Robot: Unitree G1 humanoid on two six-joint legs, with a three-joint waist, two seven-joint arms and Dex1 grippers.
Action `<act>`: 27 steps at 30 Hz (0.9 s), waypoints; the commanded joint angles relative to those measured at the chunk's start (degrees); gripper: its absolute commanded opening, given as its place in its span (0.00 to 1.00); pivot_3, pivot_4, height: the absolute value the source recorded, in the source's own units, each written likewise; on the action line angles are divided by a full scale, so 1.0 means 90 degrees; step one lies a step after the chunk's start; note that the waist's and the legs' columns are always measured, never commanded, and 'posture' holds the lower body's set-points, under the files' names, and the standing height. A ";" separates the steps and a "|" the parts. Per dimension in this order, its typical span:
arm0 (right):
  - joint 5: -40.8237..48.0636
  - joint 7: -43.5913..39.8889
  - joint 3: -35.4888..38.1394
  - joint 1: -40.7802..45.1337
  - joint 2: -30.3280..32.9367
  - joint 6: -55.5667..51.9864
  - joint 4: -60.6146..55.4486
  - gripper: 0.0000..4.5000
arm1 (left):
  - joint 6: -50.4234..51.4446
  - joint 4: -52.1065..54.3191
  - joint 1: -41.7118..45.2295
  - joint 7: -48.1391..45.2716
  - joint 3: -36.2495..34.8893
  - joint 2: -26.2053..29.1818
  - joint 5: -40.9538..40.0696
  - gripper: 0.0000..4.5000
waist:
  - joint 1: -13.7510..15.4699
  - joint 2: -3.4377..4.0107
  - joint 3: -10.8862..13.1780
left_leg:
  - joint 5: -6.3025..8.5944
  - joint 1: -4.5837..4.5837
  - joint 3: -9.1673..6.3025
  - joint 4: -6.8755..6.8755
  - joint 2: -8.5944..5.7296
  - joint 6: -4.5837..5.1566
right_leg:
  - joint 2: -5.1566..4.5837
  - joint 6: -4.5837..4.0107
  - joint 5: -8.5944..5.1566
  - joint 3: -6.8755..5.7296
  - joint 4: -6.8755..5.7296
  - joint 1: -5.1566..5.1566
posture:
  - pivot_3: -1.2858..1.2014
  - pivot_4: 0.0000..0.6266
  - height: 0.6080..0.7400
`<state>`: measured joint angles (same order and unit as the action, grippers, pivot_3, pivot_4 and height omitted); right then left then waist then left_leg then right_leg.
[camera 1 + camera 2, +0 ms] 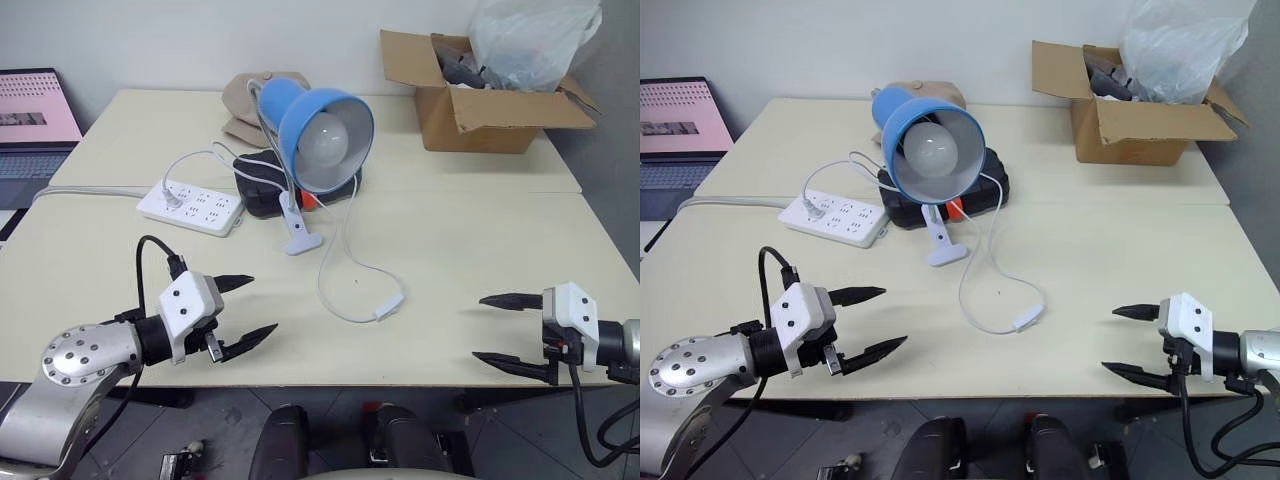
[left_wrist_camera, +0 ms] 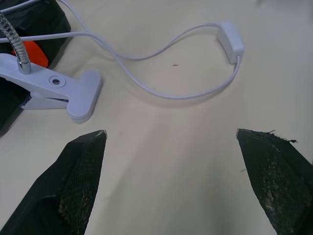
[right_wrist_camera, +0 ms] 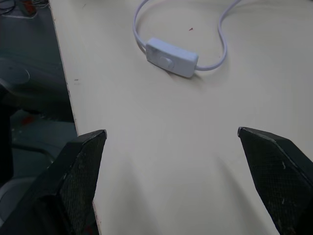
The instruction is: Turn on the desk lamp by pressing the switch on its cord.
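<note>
The switch (image 1: 390,308) lies flat on the tabletop (image 1: 480,250) near its front edge, roughly midway between the two arms, at the low end of a loop in the cord (image 1: 335,262) that runs back to the desk lamp (image 1: 322,135). The lamp stands on its white clip just in front of a black case (image 1: 262,192), its blue shade tipped toward the robot and the bulb unlit, so the task looks not yet begun. A power strip (image 1: 192,207) sits to the left of the lamp, a cardboard box (image 1: 480,90) at the far right corner, and a laptop (image 1: 35,120) off the left edge. The left pincer (image 1: 236,313) hovers over the front left of the tabletop, spread wide and holding nothing; the right pincer (image 1: 500,330) hangs at the front right edge, also spread and empty, well apart from the switch. The step in hand seems to be the approach. Next, one arm likely has to reach inward and bring a fingertip down squarely on the small button, without pushing the light switch sideways.
</note>
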<state>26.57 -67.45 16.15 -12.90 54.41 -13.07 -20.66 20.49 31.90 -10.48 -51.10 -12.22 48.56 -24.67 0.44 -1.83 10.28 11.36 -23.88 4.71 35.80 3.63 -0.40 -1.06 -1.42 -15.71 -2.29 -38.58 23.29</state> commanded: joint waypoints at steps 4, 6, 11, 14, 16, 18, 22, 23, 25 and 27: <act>0.0024 0.0051 0.0129 0.0050 -0.0034 0.0071 -0.0215 1.00 | -0.0166 0.0053 0.0033 -0.0112 -0.0021 0.0050 0.0112 0.99 | 0.0000 0.0000 0.0000 | 0.0000 0.0000 0.0000 -0.0001 0.0000 0.0000 | 0.0000 0.0000 0.0000 0.0000 0.0000 0.0000 | 0.52 0.24 1.00; 0.0011 0.0067 0.0092 0.0094 -0.0035 0.0056 -0.0212 1.00 | -0.0123 0.0057 0.0067 0.0003 0.0011 0.0070 0.0261 0.99 | 0.0000 0.0000 0.0000 | 0.0000 0.0000 0.0000 -0.0001 0.0000 0.0000 | 0.0000 0.0000 0.0000 0.0000 0.0000 0.0000 | 0.52 0.24 1.00; 0.0001 0.0125 0.0025 0.0199 -0.0028 -0.0017 -0.0245 1.00 | -0.0039 -0.0042 0.0335 0.0002 0.0013 -0.0198 -0.0065 0.99 | 0.0004 0.0000 0.0000 | 0.0000 0.0000 -0.0001 0.0001 0.0000 0.0000 | 0.0000 0.0001 0.0001 0.0000 -0.0001 -0.0001 | 0.52 0.24 1.00; 0.0031 0.0226 0.0023 0.0219 -0.0019 -0.0142 -0.0388 1.00 | 0.0389 0.0077 0.0443 -0.0134 0.0003 -0.0321 -0.0705 0.99 | 0.0004 0.0000 0.0000 | 0.0000 0.0000 0.0000 0.0003 0.0000 0.0001 | 0.0000 0.0004 0.0003 0.0000 -0.0003 -0.0002 | 0.52 0.24 1.00; 0.0068 0.0287 0.0076 0.0166 -0.0023 -0.0241 -0.0514 1.00 | 0.0390 0.0151 0.0443 -0.0057 0.0073 -0.0410 -0.0716 0.99 | 0.0000 0.0000 0.0000 | 0.0000 0.0000 0.0000 0.0002 0.0000 0.0001 | 0.0000 0.0023 0.0013 0.0000 -0.0003 -0.0003 | 0.52 0.24 1.00; 0.0112 0.0370 0.0121 0.0110 -0.0034 -0.0379 -0.0659 1.00 | 0.0057 0.0121 0.0417 0.0128 0.0427 -0.0446 -0.0082 0.99 | 0.0003 0.0000 0.0000 | 0.0000 0.0000 0.0000 0.0001 0.0000 0.0000 | 0.0000 0.0031 0.0018 0.0000 -0.0004 -0.0002 | 0.52 0.24 1.00; 0.0191 0.0502 0.0243 -0.0065 -0.0026 -0.0635 -0.0973 1.00 | -0.0026 0.0219 0.0504 0.0434 0.1103 -0.0704 0.0387 0.99 | 0.0010 -0.0001 -0.0001 | 0.0000 0.0000 -0.0001 0.0002 -0.0003 0.0000 | 0.0001 0.0032 0.0018 0.0001 -0.0004 -0.0004 | 0.52 0.24 1.00; 0.0218 0.0519 0.0311 -0.0147 -0.0026 -0.0686 -0.1071 1.00 | 0.0021 0.0277 0.0504 0.0518 0.1223 -0.0753 0.0466 0.99 | 0.0011 -0.0001 -0.0001 | 0.0000 0.0000 0.0000 0.0003 -0.0002 0.0000 | 0.0001 0.0031 0.0017 0.0002 -0.0003 -0.0005 | 0.52 0.24 1.00; 0.0295 0.0585 0.0428 -0.0263 -0.0012 -0.0870 -0.1271 1.00 | -0.0013 0.0137 0.0707 0.0762 0.1712 -0.1029 0.0827 0.99 | 0.0021 -0.0001 -0.0001 | -0.0001 0.0000 -0.0001 0.0006 -0.0004 0.0001 | 0.0001 0.0030 0.0017 0.0004 -0.0003 -0.0006 | 0.52 0.24 1.00; 0.0359 0.0669 0.0506 -0.0328 0.0017 -0.1067 -0.1424 1.00 | -0.0203 -0.0180 0.1028 0.1015 0.2242 -0.1345 0.1346 0.99 | 0.0052 0.0001 -0.0002 | -0.0001 0.0000 -0.0003 0.0010 -0.0005 0.0001 | 0.0001 0.0028 0.0016 0.0004 -0.0004 -0.0009 | 0.52 0.24 1.00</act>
<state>28.34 -62.16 18.41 -15.60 54.08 -21.38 -30.99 20.62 30.86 -2.79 -44.04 4.86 37.58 -16.06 0.90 -1.83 10.26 11.35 -23.88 4.67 35.93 3.57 -0.39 -1.05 -1.17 -15.57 -2.24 -38.63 23.20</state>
